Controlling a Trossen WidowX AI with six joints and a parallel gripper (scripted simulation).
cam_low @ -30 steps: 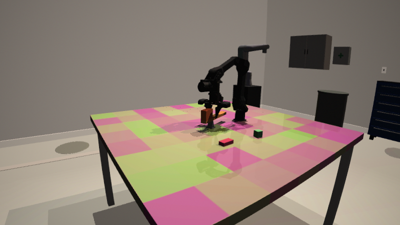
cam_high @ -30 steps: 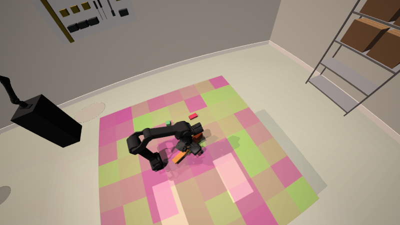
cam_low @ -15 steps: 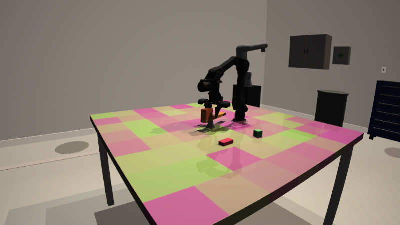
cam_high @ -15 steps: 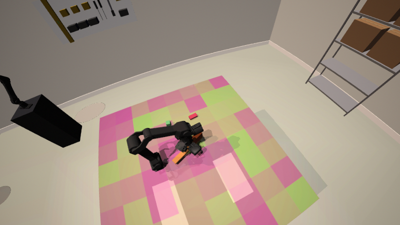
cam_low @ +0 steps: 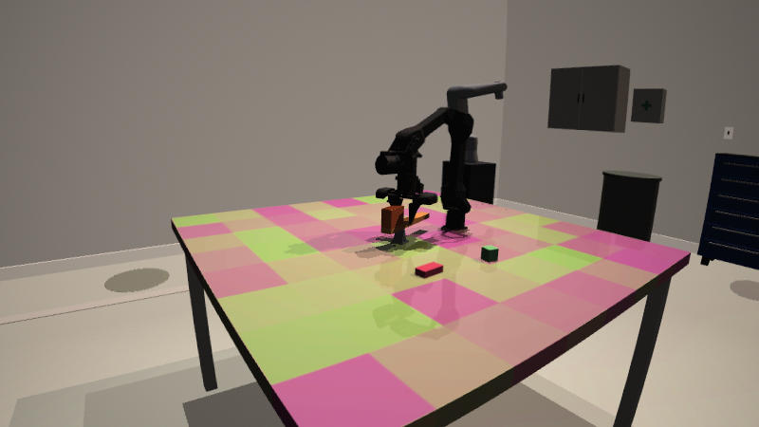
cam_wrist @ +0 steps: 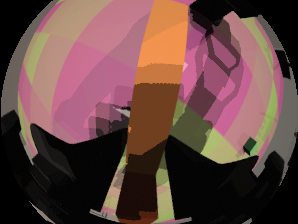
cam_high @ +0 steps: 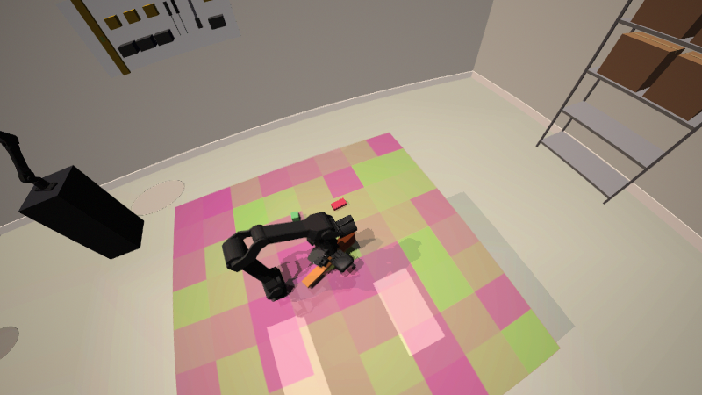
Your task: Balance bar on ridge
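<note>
Black fingers of the gripper [cam_high: 333,257] [cam_low: 404,214] [cam_wrist: 147,134] are standing closed on the bar [cam_high: 315,276] [cam_low: 392,219] [cam_wrist: 160,45], one on each side, clamping it. The wrist view is showing the bar running lengthwise between them, bright orange at its far end and shadowed brown nearer the fingers. The exterior view is revealing what the top view is hiding: a taller end on the bar, raised above the tabletop [cam_high: 417,161] [cam_low: 328,329] [cam_wrist: 65,55], and the dark grey ridge [cam_low: 399,238] standing beneath the bar. Exact contact and level are remaining too small to judge. Overhead, the black arm [cam_high: 284,233] [cam_low: 424,132] is covering the bar's middle, leaving both ends showing. Farther out, a green cube [cam_high: 295,216] [cam_low: 489,252] [cam_wrist: 250,146] is appearing in all three views, while a flat red block [cam_high: 339,204] [cam_low: 429,269] is showing clearly in the top and exterior views, lying near the cube. Beyond the tabletop, the top view is including a shelf rack [cam_high: 587,72]; the exterior view is including a wall cabinet [cam_low: 586,98].
</note>
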